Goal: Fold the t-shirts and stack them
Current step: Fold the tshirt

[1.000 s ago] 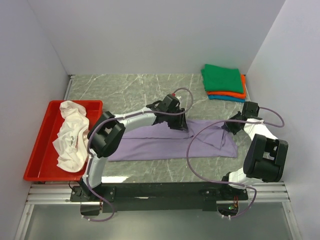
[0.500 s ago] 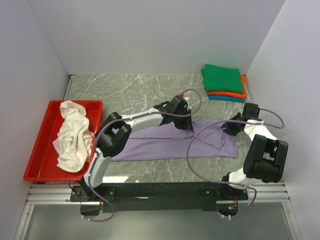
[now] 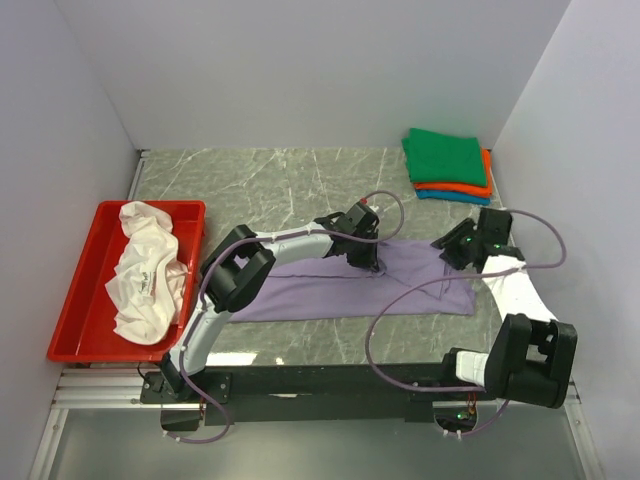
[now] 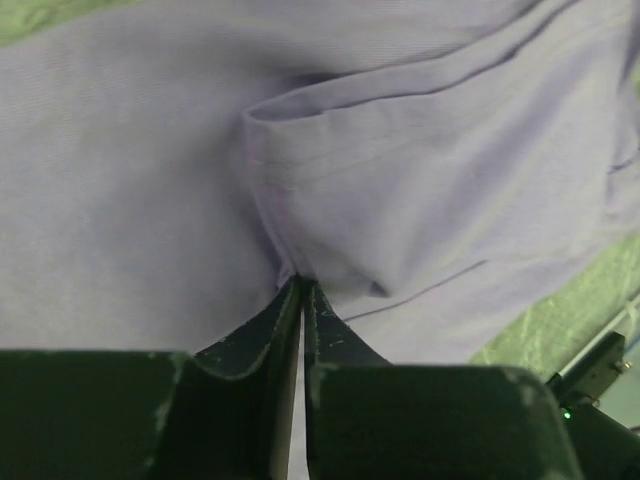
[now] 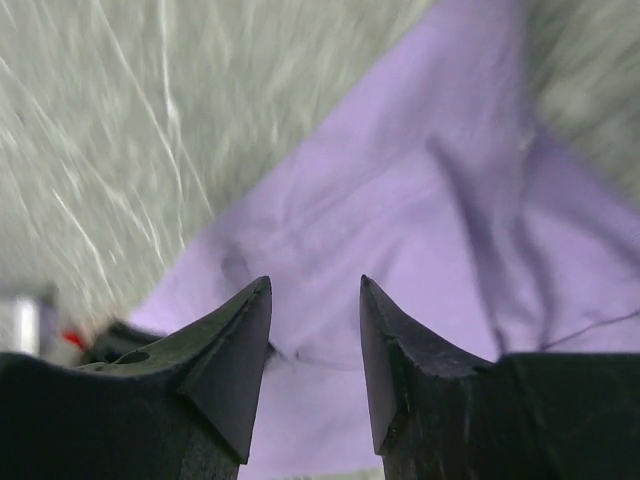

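Now the right gripper (image 5: 315, 285) has sprung apart, while the left gripper (image 4: 302, 287) has nipped tight on a fold of the purple shirt (image 3: 330, 292), spread on the surface (image 3: 250, 180) right of the red tray (image 3: 72, 305).

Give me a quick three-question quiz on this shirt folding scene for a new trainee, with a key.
1. True or false: the white t-shirt lies in the red tray.
2. Which colour tops the folded stack: A orange, B green, C teal?
3. Which end effector by the lavender t-shirt stands open and empty?
Key: 1 true; 2 B, the green t-shirt; 3 the right end effector.
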